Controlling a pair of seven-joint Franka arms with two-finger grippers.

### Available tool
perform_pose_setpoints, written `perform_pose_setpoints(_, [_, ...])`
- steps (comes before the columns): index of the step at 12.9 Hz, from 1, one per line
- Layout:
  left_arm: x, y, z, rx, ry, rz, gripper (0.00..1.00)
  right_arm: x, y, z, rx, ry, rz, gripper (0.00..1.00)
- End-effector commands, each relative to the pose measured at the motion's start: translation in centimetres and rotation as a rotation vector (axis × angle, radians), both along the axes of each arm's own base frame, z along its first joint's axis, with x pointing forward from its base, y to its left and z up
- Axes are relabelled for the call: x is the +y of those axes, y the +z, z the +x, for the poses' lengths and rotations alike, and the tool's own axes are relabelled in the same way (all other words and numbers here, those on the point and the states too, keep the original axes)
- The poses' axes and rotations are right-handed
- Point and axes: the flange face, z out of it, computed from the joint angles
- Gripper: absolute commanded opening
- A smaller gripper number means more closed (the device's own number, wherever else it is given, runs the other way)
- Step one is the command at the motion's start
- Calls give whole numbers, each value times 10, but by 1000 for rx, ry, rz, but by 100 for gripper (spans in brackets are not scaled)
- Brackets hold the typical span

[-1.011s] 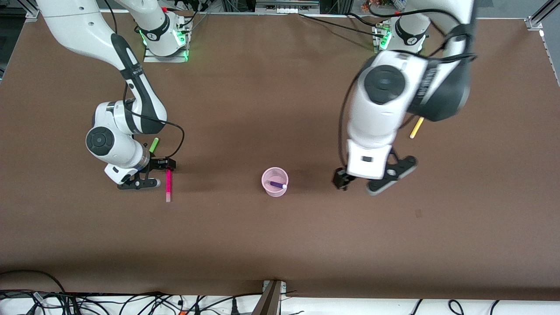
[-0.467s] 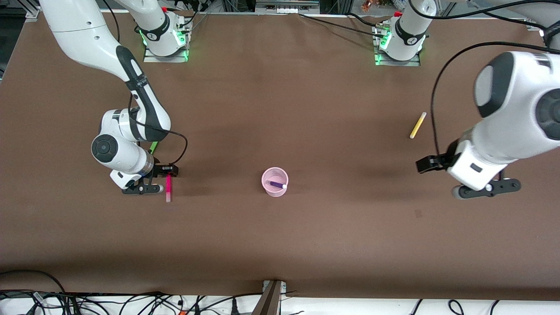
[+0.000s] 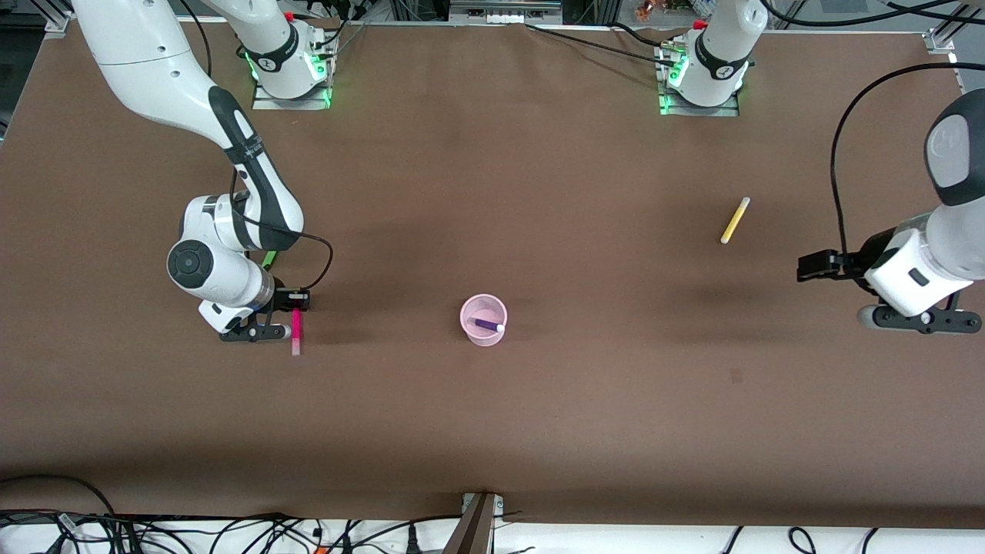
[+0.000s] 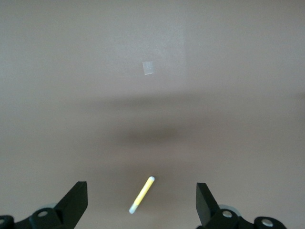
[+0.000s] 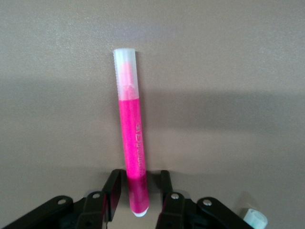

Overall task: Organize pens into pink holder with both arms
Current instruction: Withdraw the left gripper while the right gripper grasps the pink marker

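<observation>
pale pink holder [image 3: 483, 319] stands mid-surface [image 3: 492, 431] with the purple pen [image 3: 488, 325] in it. toward the right arm's end, the right end effector [image 3: 283, 312] has its fingers about the magenta pen [image 5: 132, 152]. the left end effector [image 3: 877, 296], fingers apart, hovers near the yellow pen [image 3: 734, 220], which lies farther away.

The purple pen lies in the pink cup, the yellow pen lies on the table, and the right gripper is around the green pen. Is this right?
Not quite. The right gripper is around the pink pen, not a green one, as the right wrist view shows. The rest holds: the purple pen lies in the pink cup, and the yellow pen lies on the table.
</observation>
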Motion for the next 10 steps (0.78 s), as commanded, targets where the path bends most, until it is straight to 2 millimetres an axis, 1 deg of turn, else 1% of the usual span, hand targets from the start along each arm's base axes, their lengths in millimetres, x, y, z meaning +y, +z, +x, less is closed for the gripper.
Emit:
perform_pose_setpoints(1, [13, 0, -25, -51, -47, -45, 100, 3, 1, 3, -8, 0, 12, 10])
perform_pose_setpoints(2, [14, -3, -29, -60, -44, -47, 100, 4, 2, 3, -7, -2, 13, 3])
perform_pose_setpoints(3, [12, -2, -28, -63, -44, -50, 100, 11, 5, 3, -3, 5, 21, 0])
perform_pose_setpoints(4, [6, 0, -26, -68, -39, -58, 100, 14, 9, 3, 19, -16, 41, 0])
perform_pose_setpoints(5, [1, 2, -25, -79, -19, -91, 100, 18, 18, 6, 44, -61, 85, 0])
perform_pose_setpoints(6, [-1, 6, -22, -103, 18, -116, 100, 30, 32, 12, 89, -89, 133, 0])
perform_pose_setpoints(7, [-8, 7, -19, -122, 54, -110, 100, 39, 50, 20, 140, -126, 179, 0])
perform_pose_setpoints(8, [-26, 7, -17, -129, 70, -101, 100, 45, 67, 26, 186, -191, 206, 0])
perform_pose_setpoints(9, [-33, 7, -18, -128, 83, -84, 100, 54, 84, 30, 227, -257, 212, 0])
perform_pose_setpoints(10, [-46, 8, -19, -124, 75, -85, 100, 71, 95, 30, 262, -300, 206, 0])
